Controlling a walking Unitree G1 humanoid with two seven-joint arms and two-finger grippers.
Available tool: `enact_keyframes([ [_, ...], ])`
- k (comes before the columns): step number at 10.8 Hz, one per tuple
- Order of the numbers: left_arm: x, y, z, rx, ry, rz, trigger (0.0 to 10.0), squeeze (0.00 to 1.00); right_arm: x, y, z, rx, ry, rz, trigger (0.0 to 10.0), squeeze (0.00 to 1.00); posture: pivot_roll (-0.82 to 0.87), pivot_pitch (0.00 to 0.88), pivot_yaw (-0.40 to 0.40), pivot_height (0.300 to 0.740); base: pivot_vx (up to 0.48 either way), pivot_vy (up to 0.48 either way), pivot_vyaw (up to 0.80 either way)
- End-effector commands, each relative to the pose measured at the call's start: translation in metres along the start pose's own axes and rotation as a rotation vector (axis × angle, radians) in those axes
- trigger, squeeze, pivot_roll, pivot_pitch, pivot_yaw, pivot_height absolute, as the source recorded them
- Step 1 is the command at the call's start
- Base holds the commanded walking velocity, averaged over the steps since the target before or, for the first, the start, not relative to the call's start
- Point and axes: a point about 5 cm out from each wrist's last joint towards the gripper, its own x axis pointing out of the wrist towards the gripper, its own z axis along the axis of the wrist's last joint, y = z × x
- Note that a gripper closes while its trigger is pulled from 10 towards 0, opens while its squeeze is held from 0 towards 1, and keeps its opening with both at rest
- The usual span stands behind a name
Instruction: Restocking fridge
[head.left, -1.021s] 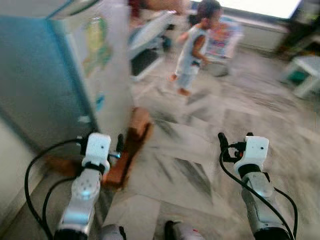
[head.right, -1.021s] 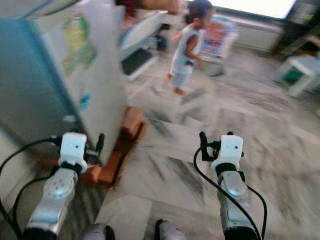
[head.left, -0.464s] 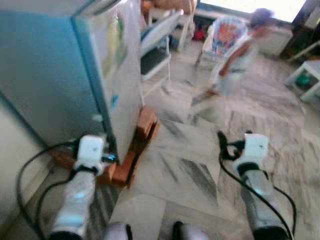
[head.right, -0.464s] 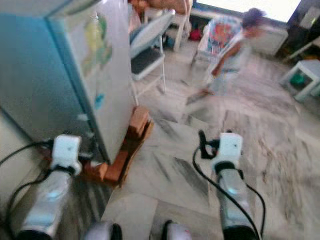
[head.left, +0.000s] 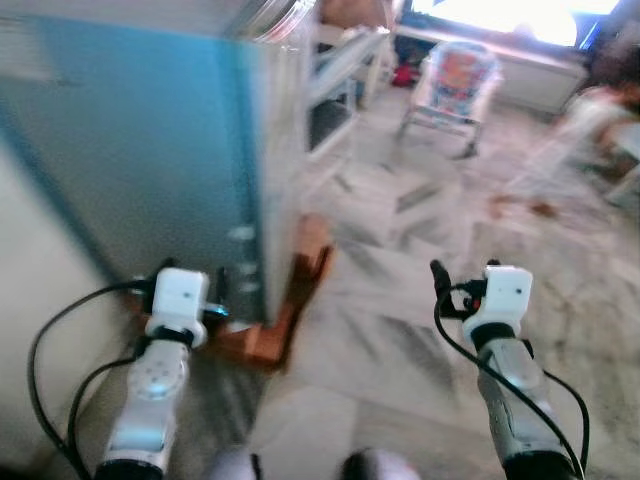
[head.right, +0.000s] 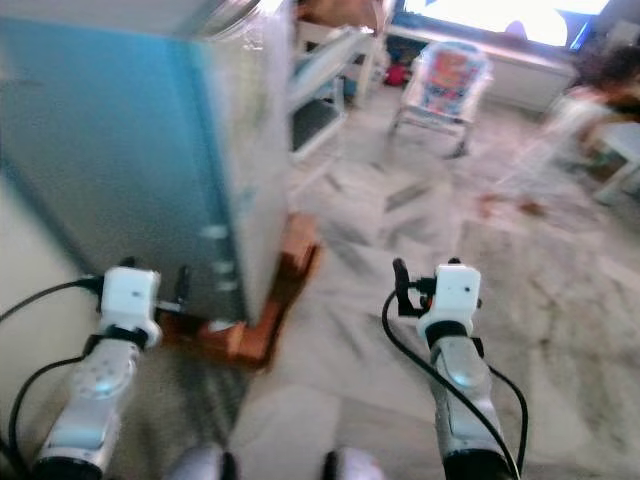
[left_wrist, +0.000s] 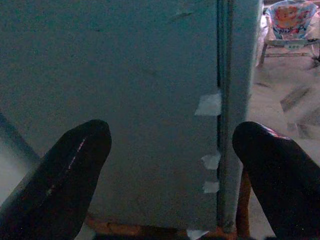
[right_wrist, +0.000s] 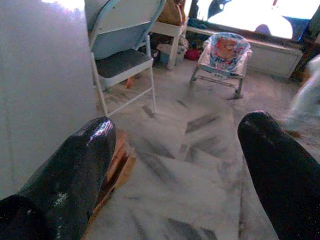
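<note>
A tall fridge with a blue-grey side (head.left: 130, 150) and a pale door front (head.right: 262, 130) stands at the left on a wooden base (head.left: 290, 320). Its door looks closed. My left gripper (head.left: 215, 290) is held low beside the fridge's side, fingers (left_wrist: 65, 175) spread wide open and holding nothing. In the left wrist view the fridge side (left_wrist: 125, 100) is close ahead. My right gripper (head.left: 437, 275) hovers over the marble floor, its fingers (right_wrist: 75, 170) open and empty.
A folding chair (right_wrist: 120, 55) stands past the fridge. A baby bouncer seat (head.left: 455, 80) sits near the bright TV screen. A blurred person (head.left: 590, 125) moves at the far right. Marble floor (head.left: 400, 250) lies open ahead.
The camera has swung, so the fridge now looms larger at the left. The person has moved from the middle to the far right. Both grippers have moved too.
</note>
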Motion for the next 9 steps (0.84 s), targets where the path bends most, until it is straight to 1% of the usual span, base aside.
enact_keyframes([
  [1, -0.001, -0.013, 0.006, -0.015, -0.030, -0.042, 10.0, 0.00, -0.003, -0.009, 0.000, -0.013, 0.004, -0.022, 10.0, 0.00, 0.08, 0.084, -0.061, 0.740, 0.000, 0.000, 0.00],
  [3, -0.004, -0.018, 0.006, -0.046, -0.032, -0.086, 10.0, 0.00, -0.004, -0.008, -0.001, -0.012, 0.006, -0.021, 10.0, 0.00, 0.08, 0.083, -0.064, 0.740, 0.000, 0.000, 0.00],
  [4, -0.005, -0.020, 0.007, -0.108, -0.026, -0.083, 10.0, 0.00, -0.004, -0.005, 0.003, -0.058, -0.017, -0.003, 10.0, 0.00, 0.08, 0.083, -0.064, 0.740, 0.000, 0.000, 0.00],
  [5, -0.007, -0.020, 0.007, -0.115, -0.023, -0.068, 10.0, 0.00, -0.005, 0.000, 0.009, -0.085, -0.045, 0.021, 10.0, 0.00, 0.10, 0.086, -0.088, 0.740, 0.000, 0.000, 0.00],
  [6, -0.008, -0.019, 0.007, -0.127, -0.022, -0.059, 10.0, 0.00, -0.004, 0.004, 0.011, -0.084, -0.049, 0.034, 10.0, 0.00, 0.11, 0.091, -0.117, 0.740, 0.000, 0.000, 0.00],
  [7, -0.010, -0.019, 0.007, -0.141, -0.029, -0.062, 10.0, 0.00, -0.003, 0.006, 0.010, -0.082, -0.040, 0.047, 10.0, 0.00, 0.12, 0.092, -0.125, 0.740, 0.000, 0.000, 0.00],
  [9, -0.009, -0.018, 0.010, -0.138, -0.040, -0.075, 10.0, 0.00, 0.000, 0.008, 0.011, -0.086, -0.041, 0.048, 10.0, 0.00, 0.12, 0.090, -0.101, 0.740, 0.315, 0.000, 0.00],
])
